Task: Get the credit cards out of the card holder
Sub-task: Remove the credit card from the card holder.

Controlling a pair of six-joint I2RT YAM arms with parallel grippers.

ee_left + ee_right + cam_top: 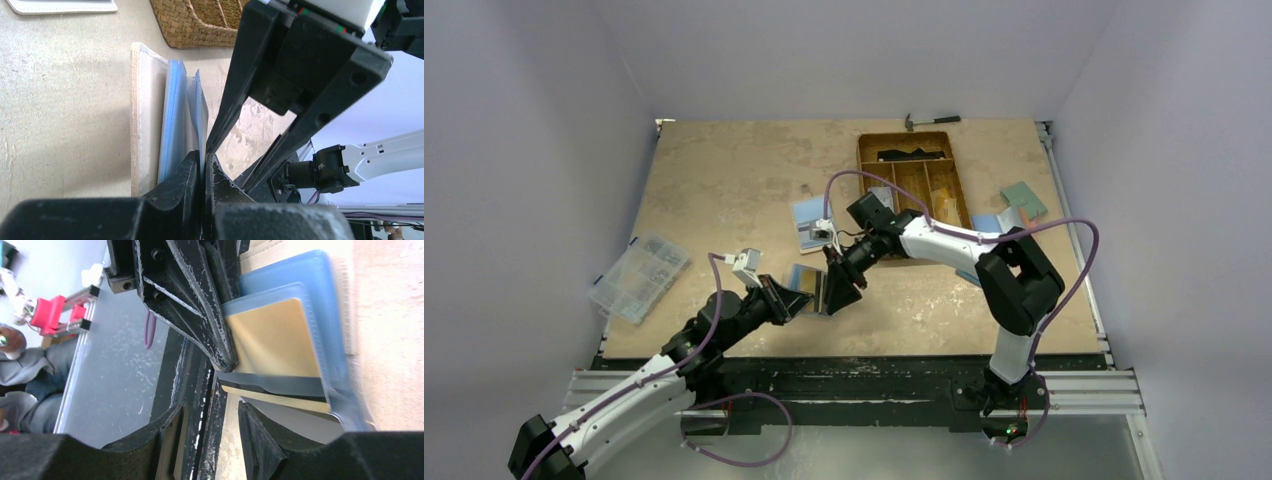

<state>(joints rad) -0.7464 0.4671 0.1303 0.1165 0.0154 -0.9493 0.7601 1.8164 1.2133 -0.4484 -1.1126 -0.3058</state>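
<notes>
Left claw pinches the card holder; right claw gapes just beside.

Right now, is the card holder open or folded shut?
Open: the card holder shows blue inner leaves fanned apart, the left gripper pinching one.

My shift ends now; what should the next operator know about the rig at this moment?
Left gripper: shut on a blue sleeve of the card holder, which is open above the table.
Right gripper: open at the sleeve's mouth, gripping nothing.
A gold credit card sits in that sleeve.
Done: holder opened and pinned. Left: pull this card out, check the other sleeves.
</notes>
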